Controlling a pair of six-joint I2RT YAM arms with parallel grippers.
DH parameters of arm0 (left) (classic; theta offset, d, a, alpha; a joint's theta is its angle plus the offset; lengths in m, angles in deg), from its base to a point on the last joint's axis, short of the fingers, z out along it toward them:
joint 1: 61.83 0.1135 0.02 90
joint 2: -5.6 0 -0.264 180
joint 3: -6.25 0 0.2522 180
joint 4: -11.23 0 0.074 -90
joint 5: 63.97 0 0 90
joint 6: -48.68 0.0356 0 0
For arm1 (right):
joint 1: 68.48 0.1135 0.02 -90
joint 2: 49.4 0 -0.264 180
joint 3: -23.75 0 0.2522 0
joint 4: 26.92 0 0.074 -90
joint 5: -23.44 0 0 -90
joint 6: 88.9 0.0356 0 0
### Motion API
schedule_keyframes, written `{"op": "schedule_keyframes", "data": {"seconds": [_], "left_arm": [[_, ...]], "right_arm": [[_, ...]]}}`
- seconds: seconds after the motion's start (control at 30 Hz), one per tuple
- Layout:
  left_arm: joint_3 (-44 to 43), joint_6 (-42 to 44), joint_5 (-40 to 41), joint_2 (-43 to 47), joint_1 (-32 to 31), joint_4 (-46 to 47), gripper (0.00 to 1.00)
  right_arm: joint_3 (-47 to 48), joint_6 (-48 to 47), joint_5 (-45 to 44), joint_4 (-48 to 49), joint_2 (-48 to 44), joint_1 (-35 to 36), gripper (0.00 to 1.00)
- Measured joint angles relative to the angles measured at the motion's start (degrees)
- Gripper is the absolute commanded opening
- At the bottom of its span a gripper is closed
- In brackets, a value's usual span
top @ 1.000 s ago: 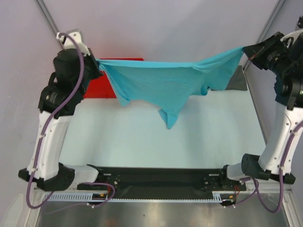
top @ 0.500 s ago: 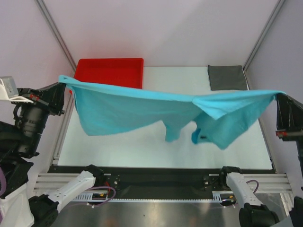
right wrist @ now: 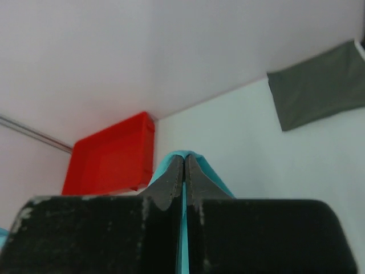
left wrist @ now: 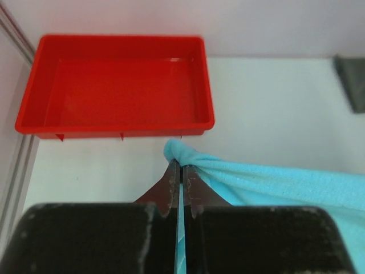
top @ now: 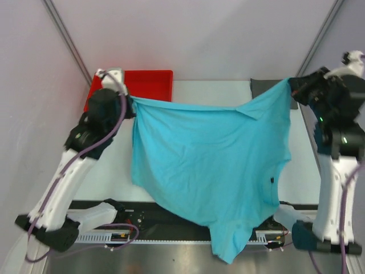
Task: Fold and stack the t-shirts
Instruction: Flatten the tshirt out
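Turquoise t-shirt (top: 211,165) hangs spread in the air to the right of the red tray (top: 151,80). The left end effector (top: 131,101) is clenched on one top corner just beside the tray, and the right end effector (top: 290,85) on the other, well away from it. Pulling the corners apart probably opens the cloth flat for laying on the tabletop (top: 205,91). The dark grey t-shirt (right wrist: 319,85) lies folded well right of the tray.
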Motion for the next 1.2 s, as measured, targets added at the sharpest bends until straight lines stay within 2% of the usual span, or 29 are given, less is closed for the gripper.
{"op": "schedule_keyframes", "data": {"seconds": [0.07, 0.27, 0.43, 0.53, 0.63, 0.8, 1.0, 1.03, 1.07, 1.1, 1.13, 1.17, 1.2], "left_arm": [[1.11, 0.44, 0.09, -5.64, 1.46, 2.51, 0.00], [0.02, 0.87, -0.57, -30.05, 8.61, 9.25, 0.00], [-10.58, 1.55, 0.66, -49.99, 11.26, 9.18, 0.00], [-14.71, 1.90, 0.68, -56.11, 11.96, 9.44, 0.00], [-15.47, 2.19, 0.68, -56.81, 12.31, 9.35, 0.00], [-16.81, 2.29, 1.33, -56.48, 12.35, 9.35, 0.00], [-9.01, 0.55, 1.97, -51.65, 12.35, 7.52, 0.00], [-7.50, 0.24, 1.97, -50.71, 12.35, 7.08, 0.01], [-6.01, -0.33, 1.97, -49.79, 12.35, 6.27, 0.07], [-4.98, -0.72, 1.99, -49.18, 12.35, 5.40, 0.18], [-4.57, -1.07, 2.03, -48.96, 12.35, 4.35, 0.33], [-4.57, -1.46, 2.27, -48.96, 12.35, 2.99, 0.57], [-4.59, -1.88, 2.69, -48.98, 12.35, 1.75, 0.65]], "right_arm": [[-1.81, 0.00, -0.22, 2.78, 5.51, 0.02, 0.00], [-2.45, -0.02, -0.37, 13.53, 28.59, -0.39, 0.00], [4.31, -0.31, 0.26, 16.76, 47.98, -0.31, 0.00], [8.61, -1.05, 0.68, 17.11, 55.10, 0.00, 0.00], [10.49, -1.53, 1.14, 17.07, 57.59, 0.17, 0.00], [9.94, -1.62, 2.08, 17.27, 56.74, 0.11, 0.00], [-3.87, -1.53, 2.69, 15.63, 46.95, -0.15, 0.00], [-6.51, -1.53, 3.04, 14.91, 44.96, -0.35, 0.05], [-8.79, -1.49, 3.06, 14.49, 43.28, -0.52, 0.07], [-10.86, -1.55, 3.17, 14.19, 41.92, -0.66, 0.10], [-12.15, -1.57, 3.30, 13.09, 41.03, -0.63, 0.33], [-12.55, -1.73, 3.34, 11.52, 40.81, -0.61, 0.44], [-12.50, -2.12, 3.17, 10.10, 40.96, -0.57, 0.51]]}}
